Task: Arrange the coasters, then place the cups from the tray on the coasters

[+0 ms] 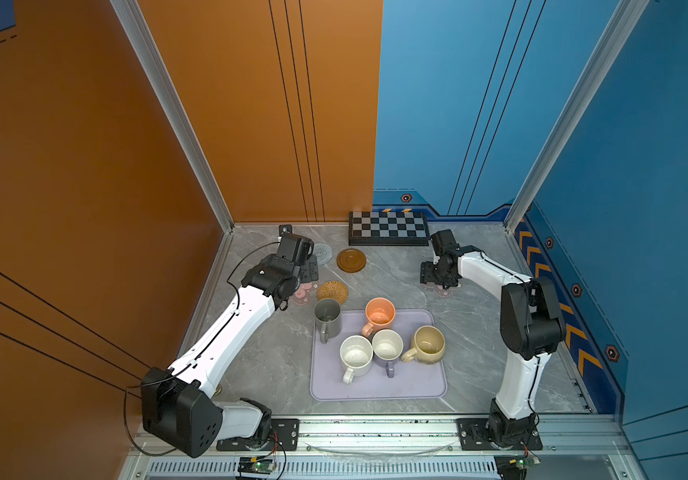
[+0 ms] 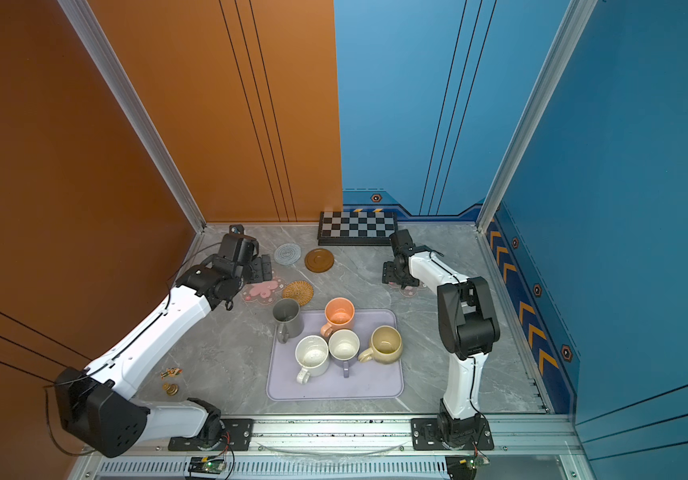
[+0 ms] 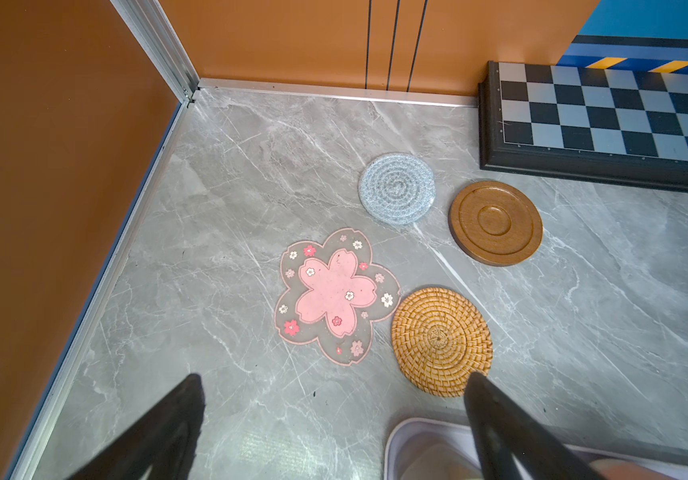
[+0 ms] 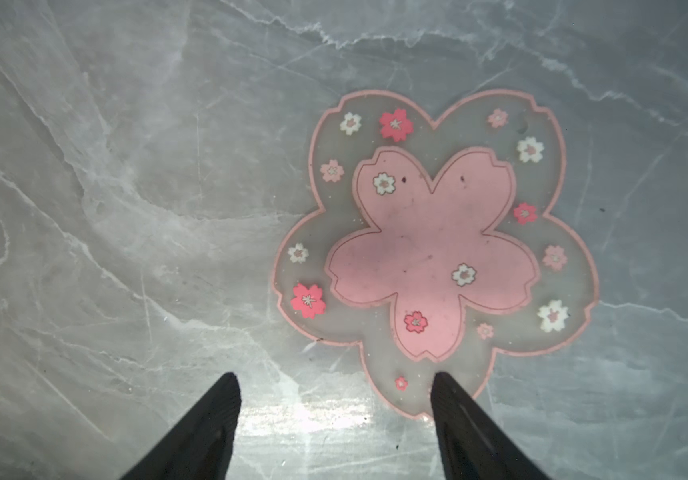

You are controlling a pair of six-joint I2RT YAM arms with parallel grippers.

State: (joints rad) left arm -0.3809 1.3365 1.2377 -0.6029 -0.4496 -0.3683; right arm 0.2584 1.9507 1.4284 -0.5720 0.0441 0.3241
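Note:
Four coasters lie at the far left: a grey-blue spiral disc, a brown wooden disc, a rattan disc and a clear pink-flower mat. My left gripper hangs open above bare table just short of them. A second flower mat lies at the far right. My right gripper is open and low, one finger over a petal's edge. The lavender tray holds the grey, orange, speckled white, lavender and beige-yellow cups.
A black-and-white checkerboard lies against the back wall between the arms. Orange and blue walls close in the table on three sides. Two small trinkets lie near the left arm's base. A metal rail runs along the front edge.

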